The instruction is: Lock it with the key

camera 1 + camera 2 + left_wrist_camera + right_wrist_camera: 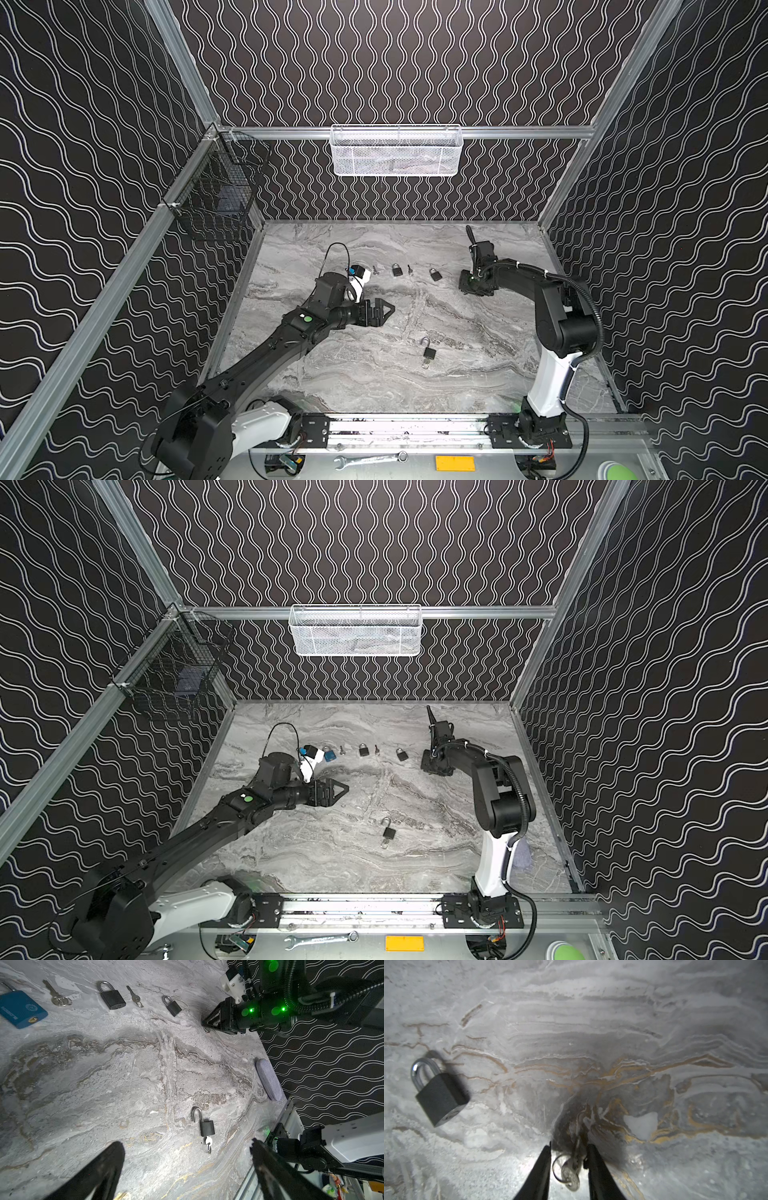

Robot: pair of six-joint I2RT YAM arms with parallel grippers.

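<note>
Keyed padlock [429,353] at front, row of padlocks and keys [397,271] behind it, right hand [569,1147] at the row's right end.

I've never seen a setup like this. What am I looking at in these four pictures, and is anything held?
Two robot arms work at a marble table. Two pictures look down from overhead; two come from cameras on the arms' wrists. Along the back lie a blue padlock, two shut black padlocks and two loose keys. Nearer the front lies an open padlock with its key in. The left tool is open and empty. The right tool straddles a ringed key on the table; whether it grips, I cannot tell.
</note>
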